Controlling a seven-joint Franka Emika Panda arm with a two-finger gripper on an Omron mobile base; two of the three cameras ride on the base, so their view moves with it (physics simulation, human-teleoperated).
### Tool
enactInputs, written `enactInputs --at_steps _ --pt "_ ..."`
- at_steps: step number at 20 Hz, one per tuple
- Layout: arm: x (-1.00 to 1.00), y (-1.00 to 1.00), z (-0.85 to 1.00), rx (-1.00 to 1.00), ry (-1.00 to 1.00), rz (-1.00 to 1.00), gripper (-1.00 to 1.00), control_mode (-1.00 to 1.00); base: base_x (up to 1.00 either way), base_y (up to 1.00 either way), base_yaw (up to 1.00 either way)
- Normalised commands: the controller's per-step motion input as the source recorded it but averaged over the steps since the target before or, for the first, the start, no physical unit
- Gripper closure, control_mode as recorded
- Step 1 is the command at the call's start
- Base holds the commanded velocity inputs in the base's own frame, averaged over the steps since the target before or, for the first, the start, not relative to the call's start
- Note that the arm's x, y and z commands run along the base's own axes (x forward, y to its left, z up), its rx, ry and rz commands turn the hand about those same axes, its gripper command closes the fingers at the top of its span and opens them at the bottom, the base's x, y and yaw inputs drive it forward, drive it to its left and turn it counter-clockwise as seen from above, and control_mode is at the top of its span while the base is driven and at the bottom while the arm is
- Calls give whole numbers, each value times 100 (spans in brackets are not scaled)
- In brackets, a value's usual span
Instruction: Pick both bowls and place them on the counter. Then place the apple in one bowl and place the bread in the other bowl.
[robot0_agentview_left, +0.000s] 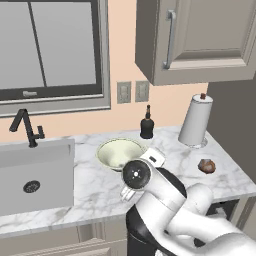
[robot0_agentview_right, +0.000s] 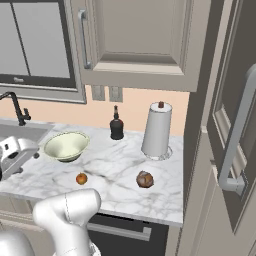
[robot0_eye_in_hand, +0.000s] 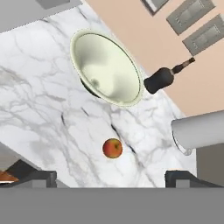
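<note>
While the gripper (robot0_eye_in_hand: 111, 179) is hanging above the counter (robot0_eye_in_hand: 39, 118) with its jaws standing wide apart and holding nothing, the work seems to be sitting between steps: only the cream-green bowl (robot0_eye_in_hand: 106, 68) is resting on the marble, and the tan bowl is not showing on the slab. Nearest the fingers, the apple (robot0_eye_in_hand: 112, 148) is lying alone on the marble, a little short of that bowl and not touching it. Further along, the bread (robot0_agentview_right: 144, 179) is sitting near the front edge toward the right end of the counter, well apart from the apple and from the bowl. Beyond these, a dark soap bottle (robot0_agentview_right: 116, 126) and a paper towel roll (robot0_agentview_right: 157, 129) are standing by the wall, and the upper cabinet (robot0_agentview_right: 140, 40) is hanging closed above them. By my judgement the second bowl is still waiting to be fetched, but the next move is calling for the arm to reach down to the apple and grasp it.
</note>
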Motion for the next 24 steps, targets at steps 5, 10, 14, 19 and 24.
enactInputs --at_steps 5,10,14,19,24 --pt "-12 -56 53 17 2 -17 -100 -100 0 0 0" --pt "-21 -57 31 15 0 -13 -100 -100 0 0 0" --pt "-11 -7 -1 1 0 -6 -100 -100 0 0 0" --pt "-11 -4 0 1 -3 -1 -100 -100 0 0 0" --pt "-19 -11 0 2 -5 -6 -100 100 -44 -19 -13"
